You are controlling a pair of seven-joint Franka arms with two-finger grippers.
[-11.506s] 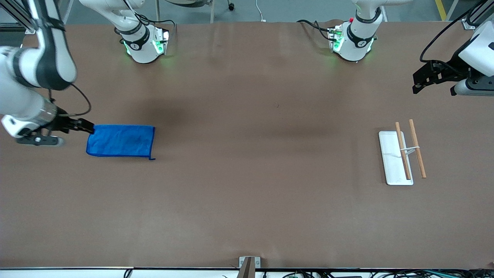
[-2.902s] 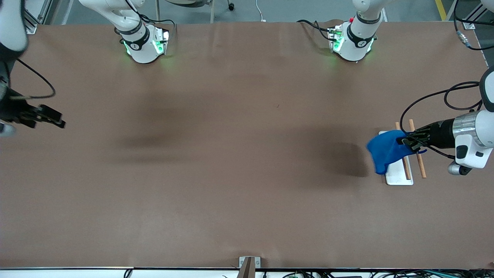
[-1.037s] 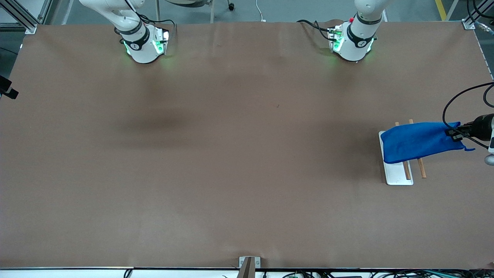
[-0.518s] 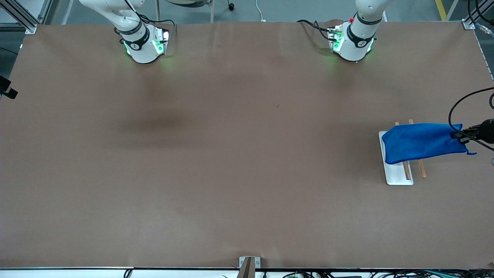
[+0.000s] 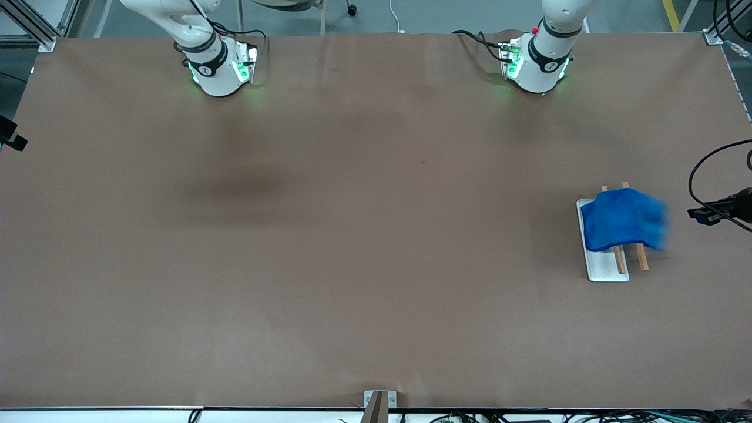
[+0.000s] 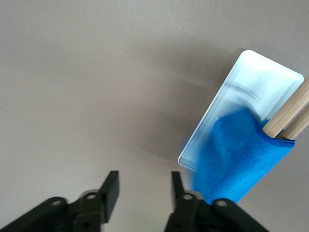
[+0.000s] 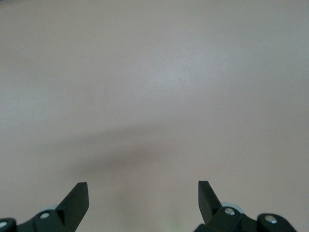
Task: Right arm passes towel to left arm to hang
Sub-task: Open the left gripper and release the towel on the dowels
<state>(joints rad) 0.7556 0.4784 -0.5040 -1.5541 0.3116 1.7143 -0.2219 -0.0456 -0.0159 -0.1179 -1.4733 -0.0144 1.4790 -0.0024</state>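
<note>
The bright blue towel (image 5: 621,225) lies draped over the two wooden rods (image 5: 642,257) of a rack with a white base (image 5: 605,268), at the left arm's end of the table. Its edge toward my left gripper is blurred. My left gripper (image 5: 696,213) hovers beside the rack, open, apart from the cloth. In the left wrist view the left gripper (image 6: 145,186) holds nothing, with the towel (image 6: 239,162) hanging off the rods (image 6: 289,113) over the white base (image 6: 251,87). My right gripper (image 7: 143,193) is open and empty over bare table; only its tip (image 5: 16,141) shows at the right arm's end.
Both arm bases (image 5: 217,70) (image 5: 537,64) stand along the table's edge farthest from the front camera. A small metal bracket (image 5: 379,399) sits at the nearest edge. The brown table surface (image 5: 376,235) carries nothing else.
My left gripper has opened and let go of the towel. The freed end has dropped over the rods, so the cloth now looks shorter. The right arm has risen.
</note>
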